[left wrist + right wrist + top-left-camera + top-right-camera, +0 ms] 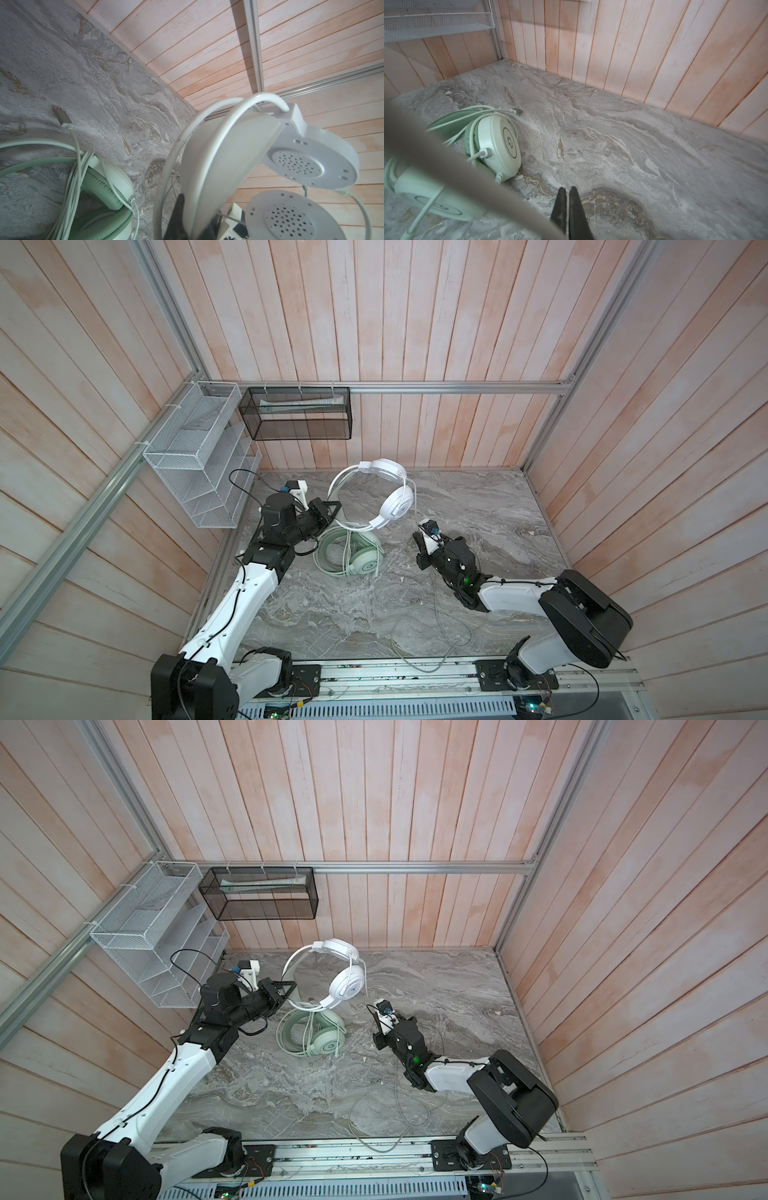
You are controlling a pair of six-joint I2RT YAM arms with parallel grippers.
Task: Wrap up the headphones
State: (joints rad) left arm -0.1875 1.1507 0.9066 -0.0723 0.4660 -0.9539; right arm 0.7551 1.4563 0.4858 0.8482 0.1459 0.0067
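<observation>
Your white headset point(397, 502): smooth hard plastic, slight sheen. Mint-green headset point(500, 145): satin plastic cups, leather-look pads. Tabletop point(478, 510): matt, rough, mottled stone-look. Walls point(415, 323): pale, matt wood planks.

Overhead views look down; close wrist views share mint-green headset point(500, 143)

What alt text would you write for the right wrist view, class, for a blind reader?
A mint-green headset lies on a grey marbled table, its cord looped around it. A blurred cord crosses the foreground toward shut black jaws; pale plank walls stand behind.
</observation>
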